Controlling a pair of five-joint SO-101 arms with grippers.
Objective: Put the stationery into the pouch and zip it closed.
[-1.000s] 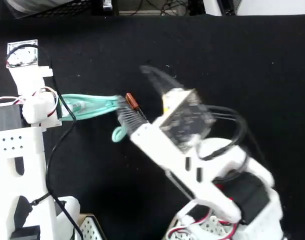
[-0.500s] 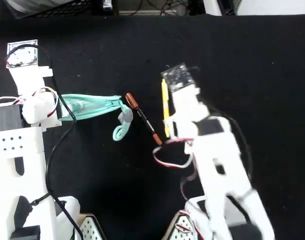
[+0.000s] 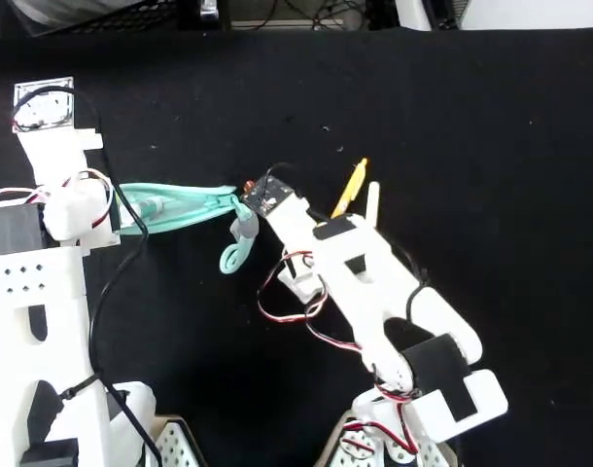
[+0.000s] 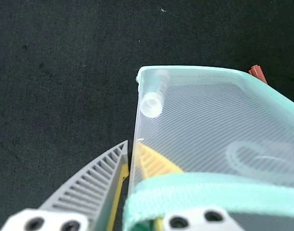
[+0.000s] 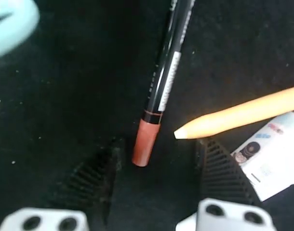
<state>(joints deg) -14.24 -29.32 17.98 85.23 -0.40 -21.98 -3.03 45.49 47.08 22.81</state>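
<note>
My left gripper (image 3: 122, 212) is shut on the end of the translucent teal pouch (image 3: 175, 207), which is held up off the black table; up close the pouch (image 4: 209, 125) stands between the fingers (image 4: 99, 185). A teal loop strap (image 3: 233, 255) hangs at the pouch's other end. A black pen with a brown cap (image 5: 161, 91) lies right by that end. My right gripper (image 5: 156, 163) is open low over the pen, one finger on each side of the cap, not touching it. In the high view the right gripper (image 3: 261, 197) covers most of the pen.
An orange-yellow pencil (image 3: 352, 187) lies tilted just right of my right arm, its tip (image 5: 183, 133) near the pen's cap. A white eraser (image 5: 267, 154) with a printed label sits beside it. Something small, round and white (image 4: 152, 103) shows through the pouch.
My right arm came down to the pen's cap by the pouch. The pencil went from upright to tilted, farther right. The left arm and pouch stayed still.
</note>
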